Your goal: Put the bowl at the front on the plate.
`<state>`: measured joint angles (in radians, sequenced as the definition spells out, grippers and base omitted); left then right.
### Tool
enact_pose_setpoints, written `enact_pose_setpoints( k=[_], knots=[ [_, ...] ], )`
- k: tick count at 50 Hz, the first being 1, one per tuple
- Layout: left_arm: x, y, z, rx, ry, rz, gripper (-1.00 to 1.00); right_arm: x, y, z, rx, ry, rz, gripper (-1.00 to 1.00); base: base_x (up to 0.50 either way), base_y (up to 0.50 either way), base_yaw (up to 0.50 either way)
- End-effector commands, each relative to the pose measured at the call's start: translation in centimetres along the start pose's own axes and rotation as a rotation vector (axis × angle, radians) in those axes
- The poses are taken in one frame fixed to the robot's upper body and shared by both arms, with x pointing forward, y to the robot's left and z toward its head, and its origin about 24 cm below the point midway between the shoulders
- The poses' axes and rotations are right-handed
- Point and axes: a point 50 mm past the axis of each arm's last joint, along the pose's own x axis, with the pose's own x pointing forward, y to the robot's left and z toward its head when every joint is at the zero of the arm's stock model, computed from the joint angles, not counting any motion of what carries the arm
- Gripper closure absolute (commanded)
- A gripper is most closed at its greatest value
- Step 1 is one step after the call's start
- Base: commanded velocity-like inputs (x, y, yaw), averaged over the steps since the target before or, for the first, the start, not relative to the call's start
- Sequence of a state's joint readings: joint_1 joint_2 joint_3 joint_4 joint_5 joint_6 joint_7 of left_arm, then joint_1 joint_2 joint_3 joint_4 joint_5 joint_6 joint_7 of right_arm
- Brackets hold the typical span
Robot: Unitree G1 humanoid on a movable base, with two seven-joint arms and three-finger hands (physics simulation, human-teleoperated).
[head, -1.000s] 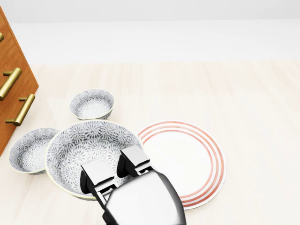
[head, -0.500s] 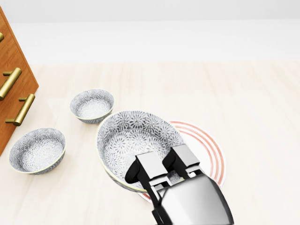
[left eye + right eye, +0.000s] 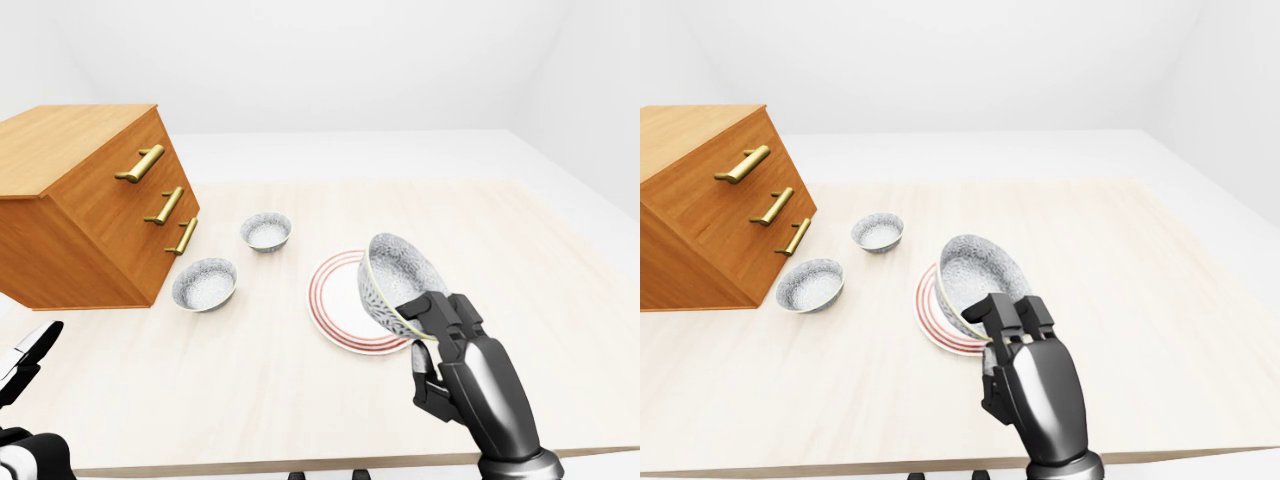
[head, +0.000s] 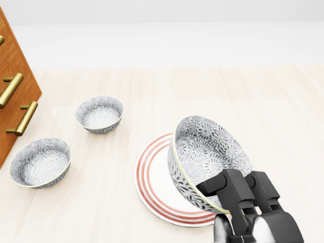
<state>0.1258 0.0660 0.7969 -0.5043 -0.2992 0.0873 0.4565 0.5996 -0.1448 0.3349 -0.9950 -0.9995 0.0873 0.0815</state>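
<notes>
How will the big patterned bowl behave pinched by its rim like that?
Probably stiff glazed ceramic: the large bowl holds shape with the right hand pinching one rim edge. It hangs tilted, so it may pivot or slip in that grip. Lowered onto the plate at this tilt, its rounded wall could rock before settling.

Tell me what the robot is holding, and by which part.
The right hand grips the big bowl by its rim, at the side lowest in the head view, tilted above the plate.
</notes>
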Motion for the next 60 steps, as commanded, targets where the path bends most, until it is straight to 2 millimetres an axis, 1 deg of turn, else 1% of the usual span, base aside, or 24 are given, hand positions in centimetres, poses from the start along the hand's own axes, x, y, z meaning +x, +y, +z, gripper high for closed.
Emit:
enact_pose_setpoints(
  k=[1,30,36,41,44,45,50,54,56,59,60],
  knots=[
    [0.0,0.0,-0.1,0.002,0.002,0.0,-1.0,-0.5,-0.4,-0.7,0.032,0.049,-0.065,1.0,0.0,0.0,0.0],
    [0.0,0.0,-0.1,0.002,0.002,0.0,-1.0,-0.5,-0.4,-0.7,0.032,0.045,-0.066,1.0,0.0,0.0,0.0],
    [0.0,0.0,-0.1,0.004,0.004,0.001,-1.0,0.4,-0.7,-1.9,-0.05,0.083,-0.06,1.0,0.0,0.0,0.0],
    [0.0,0.0,0.6,-0.011,-0.025,0.0,-1.0,1.5,-0.4,-3.4,-0.146,0.14,-0.032,1.0,0.0,0.0,0.0],
    [0.0,0.0,0.3,-0.003,-0.013,-0.001,-1.0,2.0,-0.3,-4.0,-0.195,0.171,-0.025,1.0,0.0,0.0,0.0],
    [0.0,0.0,0.4,-0.005,-0.017,-0.001,-1.0,2.3,-0.2,-4.3,-0.247,0.184,-0.01,1.0,0.0,0.0,0.0],
    [0.0,0.0,0.5,-0.007,-0.019,0.0,-1.0,3.0,0.1,-5.1,-0.294,0.223,-0.006,1.0,0.0,0.0,0.0],
    [0.0,0.0,0.1,-0.001,-0.006,0.0,-1.0,3.4,0.4,-5.5,-0.334,0.241,-0.003,1.0,0.0,0.0,0.0],
    [0.0,0.0,0.5,-0.009,-0.02,0.001,-1.0,3.7,0.6,-5.4,-0.382,0.241,0.001,1.0,0.0,0.0,0.0],
    [0.0,0.0,0.2,-0.005,-0.007,0.001,-1.0,4.2,0.6,-5.1,-0.51,0.238,0.01,1.0,0.0,0.0,0.0],
    [0.0,0.0,0.2,-0.006,-0.009,0.001,-1.0,4.3,0.6,-5.1,-0.525,0.24,0.015,1.0,0.0,0.0,0.0]
  ],
)
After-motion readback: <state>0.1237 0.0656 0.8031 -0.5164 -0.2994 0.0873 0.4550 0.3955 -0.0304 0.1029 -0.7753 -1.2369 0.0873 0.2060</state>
